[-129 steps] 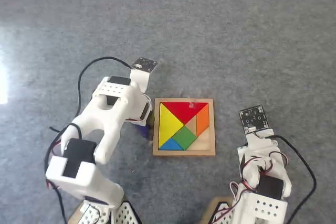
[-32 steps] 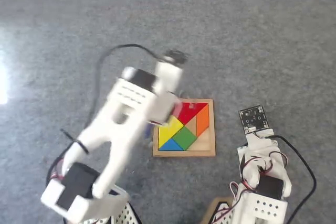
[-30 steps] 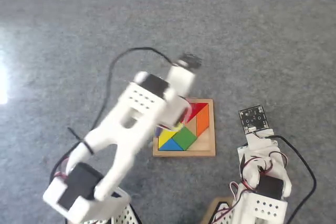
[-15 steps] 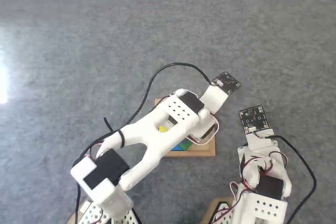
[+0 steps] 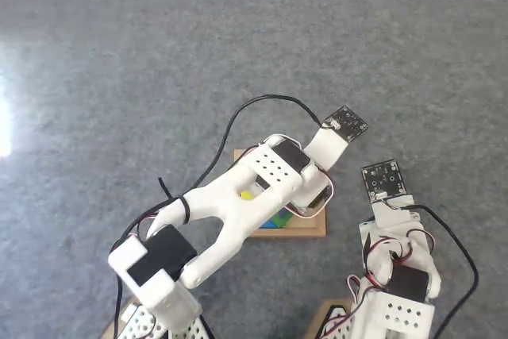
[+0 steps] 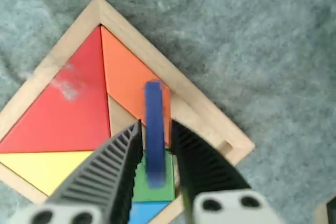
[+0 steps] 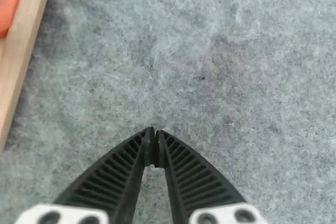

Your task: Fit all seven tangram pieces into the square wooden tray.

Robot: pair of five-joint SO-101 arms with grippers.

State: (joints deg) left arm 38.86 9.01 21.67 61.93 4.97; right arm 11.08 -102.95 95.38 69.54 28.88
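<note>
Gripped on edge by the left pincer (image 6: 155, 128) above the tray (image 6: 209, 113), the blue piece (image 6: 153, 103) may jam askew if dropped tilted; the right pincer (image 7: 153, 141) sits closed, empty.

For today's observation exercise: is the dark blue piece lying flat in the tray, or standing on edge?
On edge: the left hand grips the dark blue piece upright over the tray, not yet laid in.
</note>
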